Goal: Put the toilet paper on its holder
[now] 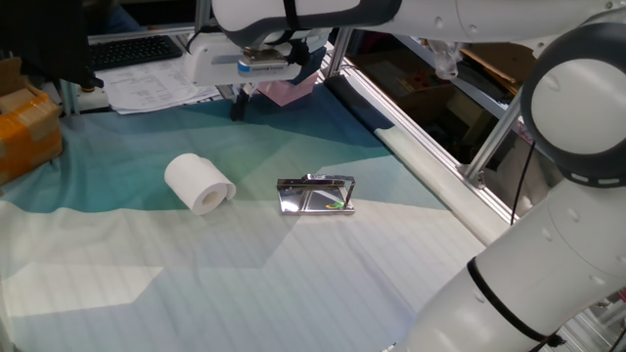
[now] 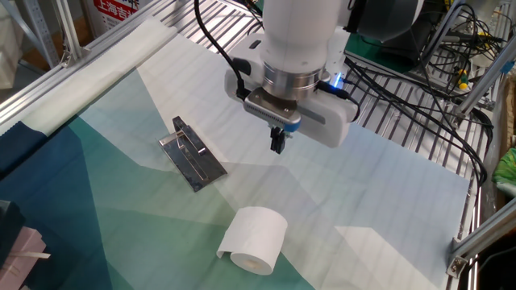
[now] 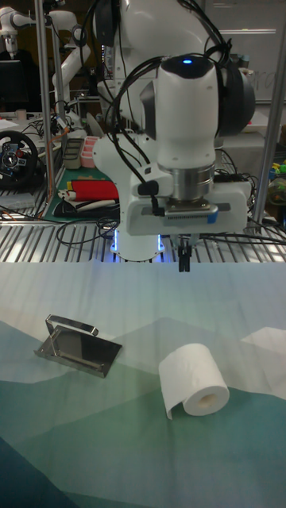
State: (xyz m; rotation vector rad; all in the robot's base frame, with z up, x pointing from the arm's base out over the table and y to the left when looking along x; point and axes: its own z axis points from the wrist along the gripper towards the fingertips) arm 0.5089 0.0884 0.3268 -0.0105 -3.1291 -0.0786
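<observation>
The toilet paper (image 1: 200, 183) (image 2: 254, 239) (image 3: 194, 379) is a white roll lying on its side on the cloth, its hollow core facing outward and a loose flap at its edge. The holder (image 1: 315, 195) (image 2: 191, 152) (image 3: 76, 346), a shiny chrome plate with a thin wire bar, lies flat beside it, apart from the roll. My gripper (image 1: 238, 105) (image 2: 277, 142) (image 3: 183, 262) hangs in the air above the cloth, its dark fingers pressed together and holding nothing. It is well clear of both the roll and the holder.
A teal and white cloth (image 1: 293, 274) covers the table. A keyboard and papers (image 1: 147, 68) and an orange box (image 1: 24, 122) lie at one end. Metal frame rails (image 1: 421, 137) run along one side. Cables and a wire grid (image 2: 403, 89) lie behind the arm.
</observation>
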